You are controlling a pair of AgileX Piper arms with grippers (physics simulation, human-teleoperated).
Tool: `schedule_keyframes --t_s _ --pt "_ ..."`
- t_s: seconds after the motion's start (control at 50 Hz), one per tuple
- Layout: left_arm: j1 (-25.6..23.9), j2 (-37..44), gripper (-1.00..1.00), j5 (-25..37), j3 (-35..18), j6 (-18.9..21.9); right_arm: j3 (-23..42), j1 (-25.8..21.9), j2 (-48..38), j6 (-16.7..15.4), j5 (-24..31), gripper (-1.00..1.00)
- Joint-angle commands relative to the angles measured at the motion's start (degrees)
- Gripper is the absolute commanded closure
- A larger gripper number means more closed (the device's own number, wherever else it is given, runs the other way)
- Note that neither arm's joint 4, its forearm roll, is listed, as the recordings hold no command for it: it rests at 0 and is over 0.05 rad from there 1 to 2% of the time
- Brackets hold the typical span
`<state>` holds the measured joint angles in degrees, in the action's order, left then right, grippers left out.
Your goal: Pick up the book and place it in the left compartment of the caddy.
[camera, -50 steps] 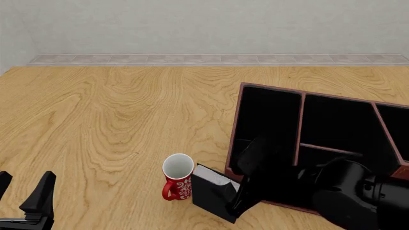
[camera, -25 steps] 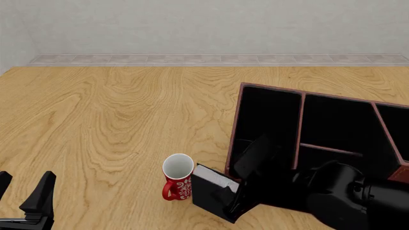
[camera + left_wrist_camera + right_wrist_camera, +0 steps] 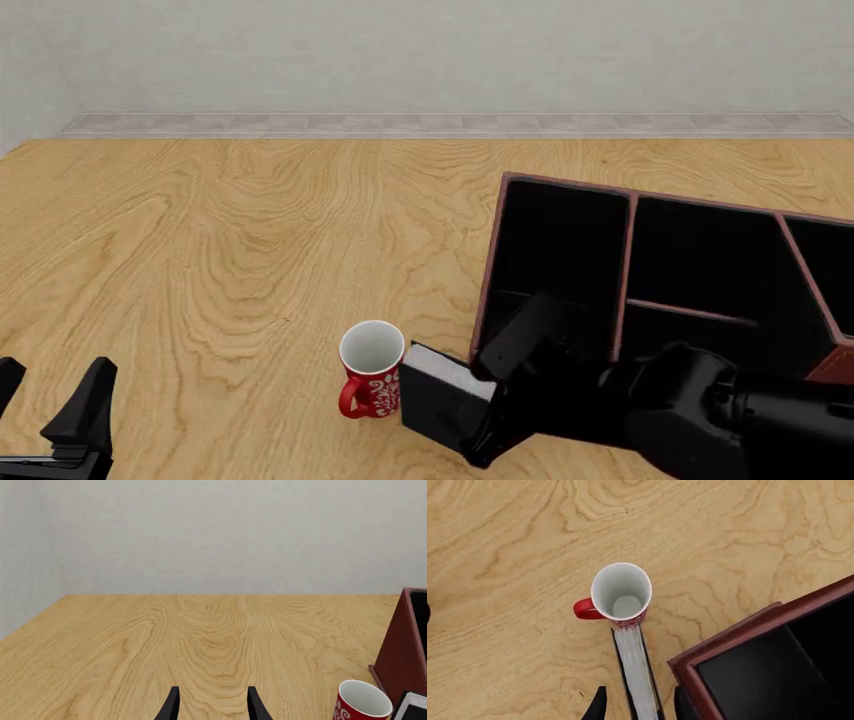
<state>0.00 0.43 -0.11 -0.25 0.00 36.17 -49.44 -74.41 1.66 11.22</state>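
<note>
Book (image 3: 639, 672) between right claw (image 3: 638, 711) fingers.

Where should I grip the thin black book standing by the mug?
Pinch the thin black hardcover book across its two covers at the top edge, from above. It stands upright, page edges up, between the right hand's open fingers; the red patterned mug blocks one end.
</note>
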Motion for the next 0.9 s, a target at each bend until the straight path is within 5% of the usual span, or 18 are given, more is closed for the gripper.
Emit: schedule_keyframes --t_s 0.02,0.9 --pt "0.0 0.0 -1.0 0.0 0.0 0.0 -0.64 -0.13 -1.14 0.26 -0.94 -1.0" --pt "0.0 0.0 -1.0 0.0 0.0 0.0 -1.71 -1.23 -5.02 2.07 -3.23 -1.0"
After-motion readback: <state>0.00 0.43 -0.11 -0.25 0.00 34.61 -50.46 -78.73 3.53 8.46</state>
